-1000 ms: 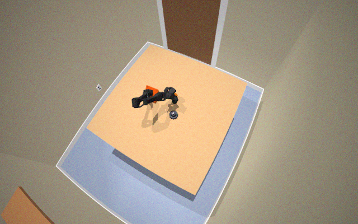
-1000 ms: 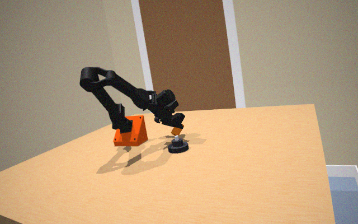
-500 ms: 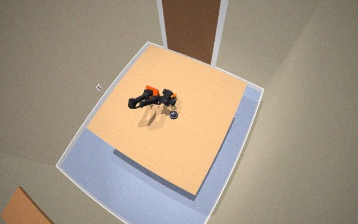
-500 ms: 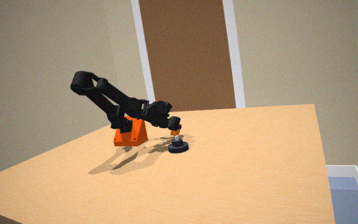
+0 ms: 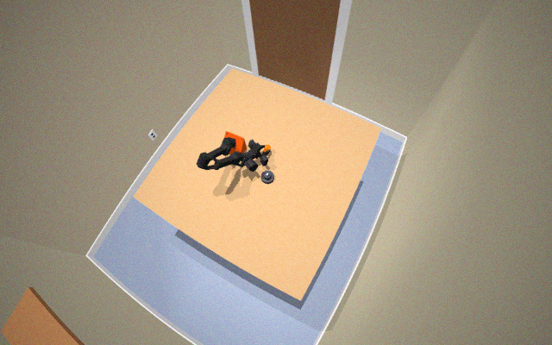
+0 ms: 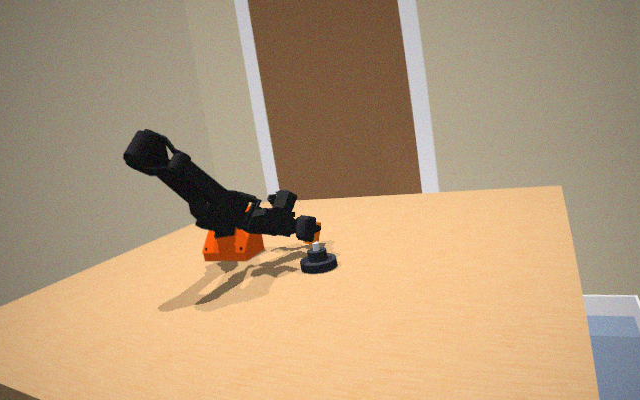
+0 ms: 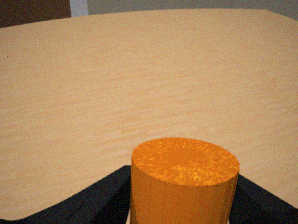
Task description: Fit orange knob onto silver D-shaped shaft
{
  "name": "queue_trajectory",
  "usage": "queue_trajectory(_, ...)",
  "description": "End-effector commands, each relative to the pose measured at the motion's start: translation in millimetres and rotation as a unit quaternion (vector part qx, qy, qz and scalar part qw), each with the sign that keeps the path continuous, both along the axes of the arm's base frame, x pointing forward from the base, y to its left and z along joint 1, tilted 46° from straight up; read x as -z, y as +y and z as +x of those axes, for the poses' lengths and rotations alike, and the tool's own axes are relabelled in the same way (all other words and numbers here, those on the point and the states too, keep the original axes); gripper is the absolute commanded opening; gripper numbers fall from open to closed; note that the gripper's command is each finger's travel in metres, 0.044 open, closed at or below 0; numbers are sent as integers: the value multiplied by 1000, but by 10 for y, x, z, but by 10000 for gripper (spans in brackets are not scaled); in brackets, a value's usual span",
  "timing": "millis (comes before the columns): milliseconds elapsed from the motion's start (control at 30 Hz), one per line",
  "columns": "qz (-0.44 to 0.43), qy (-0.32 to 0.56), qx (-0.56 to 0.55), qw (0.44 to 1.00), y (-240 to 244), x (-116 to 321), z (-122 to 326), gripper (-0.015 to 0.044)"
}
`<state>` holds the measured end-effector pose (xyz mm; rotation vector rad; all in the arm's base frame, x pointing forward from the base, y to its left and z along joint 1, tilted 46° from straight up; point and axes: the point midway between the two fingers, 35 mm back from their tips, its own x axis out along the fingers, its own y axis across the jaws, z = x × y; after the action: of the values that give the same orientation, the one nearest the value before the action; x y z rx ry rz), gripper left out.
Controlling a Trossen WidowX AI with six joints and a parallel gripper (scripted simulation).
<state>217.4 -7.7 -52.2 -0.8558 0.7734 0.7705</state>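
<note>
The orange knob (image 5: 267,147) (image 6: 318,232) (image 7: 181,202) is held between the two black fingers. Its plain round end faces up in the wrist view; its underside and hole are hidden. My gripper (image 5: 265,151) (image 6: 313,230) (image 7: 180,179) is shut on the knob, with the wrist lying nearly level and low over the table. The dark round pedestal (image 5: 272,180) (image 6: 310,266) stands on the table with the silver shaft (image 5: 267,175) (image 6: 316,246) upright on it. The knob is off the shaft, beyond the pedestal in the exterior view. The shaft's flat side cannot be made out.
The orange arm base (image 5: 237,141) (image 6: 230,250) stands left of the pedestal, with the black arm (image 5: 224,160) (image 6: 205,192) bent above it. The wooden table (image 5: 310,203) (image 6: 440,300) carries the arm's shadows. The pedestal is outside the wrist view.
</note>
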Motion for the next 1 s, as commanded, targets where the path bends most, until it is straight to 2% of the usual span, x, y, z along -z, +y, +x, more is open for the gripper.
queue_trajectory(0,25,-14,-11,1000,-32,-6,-34,179)
queue_trajectory(133,51,-28,-23,998,-65,-13,-58,179)
queue_trajectory(333,29,-17,-13,999,-59,-34,-60,179)
queue_trajectory(433,36,-21,-18,999,-51,-25,-48,258)
queue_trajectory(967,36,-21,-18,999,-51,-25,-48,260)
